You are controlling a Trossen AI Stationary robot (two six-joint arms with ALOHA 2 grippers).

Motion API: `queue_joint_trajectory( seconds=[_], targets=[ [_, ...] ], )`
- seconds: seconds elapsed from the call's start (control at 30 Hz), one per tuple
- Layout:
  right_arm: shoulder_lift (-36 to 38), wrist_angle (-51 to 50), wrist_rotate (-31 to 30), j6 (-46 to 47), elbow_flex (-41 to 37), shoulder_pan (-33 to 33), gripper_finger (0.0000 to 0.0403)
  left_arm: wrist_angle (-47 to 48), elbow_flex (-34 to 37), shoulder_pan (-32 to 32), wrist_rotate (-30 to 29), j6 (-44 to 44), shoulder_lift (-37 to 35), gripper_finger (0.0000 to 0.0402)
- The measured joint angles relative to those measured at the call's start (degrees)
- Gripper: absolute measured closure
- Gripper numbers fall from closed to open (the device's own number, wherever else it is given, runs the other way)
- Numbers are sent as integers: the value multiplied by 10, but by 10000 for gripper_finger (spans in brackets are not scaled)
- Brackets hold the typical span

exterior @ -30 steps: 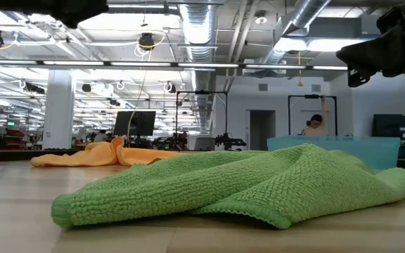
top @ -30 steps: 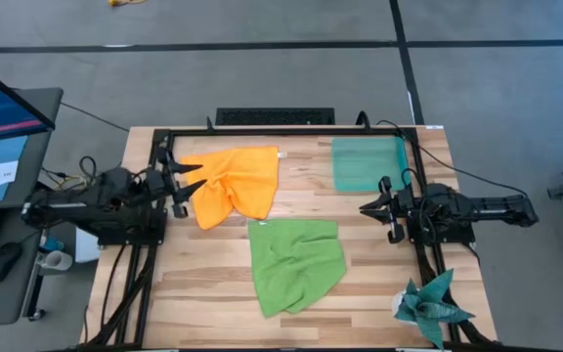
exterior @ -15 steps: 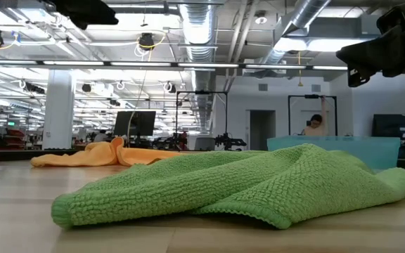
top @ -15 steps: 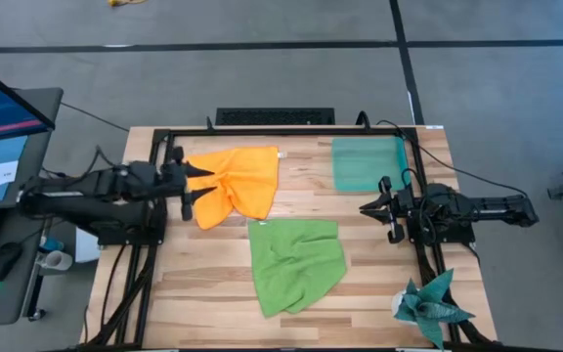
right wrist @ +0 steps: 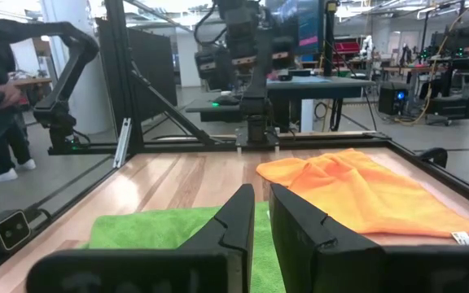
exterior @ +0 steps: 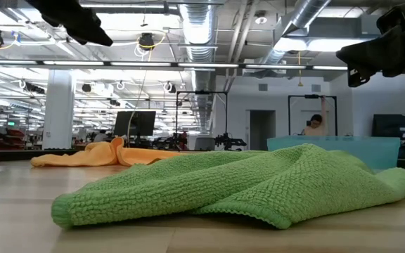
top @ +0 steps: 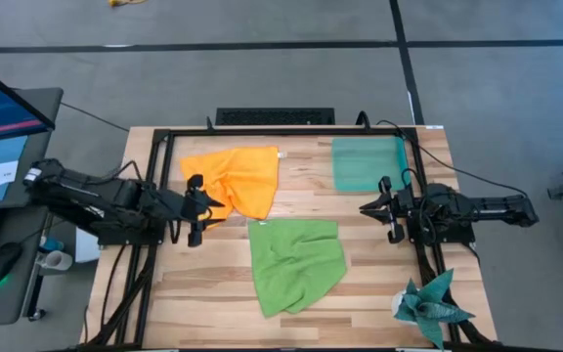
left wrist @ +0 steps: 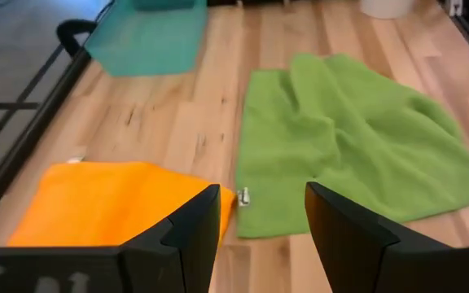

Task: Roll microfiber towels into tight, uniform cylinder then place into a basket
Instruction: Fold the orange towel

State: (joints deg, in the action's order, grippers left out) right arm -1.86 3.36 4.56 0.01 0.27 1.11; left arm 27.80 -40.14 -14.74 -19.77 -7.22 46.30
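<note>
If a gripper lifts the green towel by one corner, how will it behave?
The green towel lies rumpled in soft folds, so it would probably droop and hang limp. Its knobbly weave likely grips well rather than slipping. It looks light and won't roll.

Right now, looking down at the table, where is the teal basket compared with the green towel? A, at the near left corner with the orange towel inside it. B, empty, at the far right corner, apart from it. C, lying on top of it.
B: the basket sits empty by the table's far right corner, with bare wood between it and the green towel spread in the middle.
</note>
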Motion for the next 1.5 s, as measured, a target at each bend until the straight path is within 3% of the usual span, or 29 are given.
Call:
queue_joint_trajectory(
  seconds=[0.47,1.1,1.5],
  targets=[
    [0,0,0,0,0,0,337,102,0,-102,-129,-187,128,228],
    [0,0,0,0,0,0,337,185,0,-93,-129,-498,328,228],
    [0,0,0,0,0,0,337,189,0,-52,-105,-477,426,228]
  ],
)
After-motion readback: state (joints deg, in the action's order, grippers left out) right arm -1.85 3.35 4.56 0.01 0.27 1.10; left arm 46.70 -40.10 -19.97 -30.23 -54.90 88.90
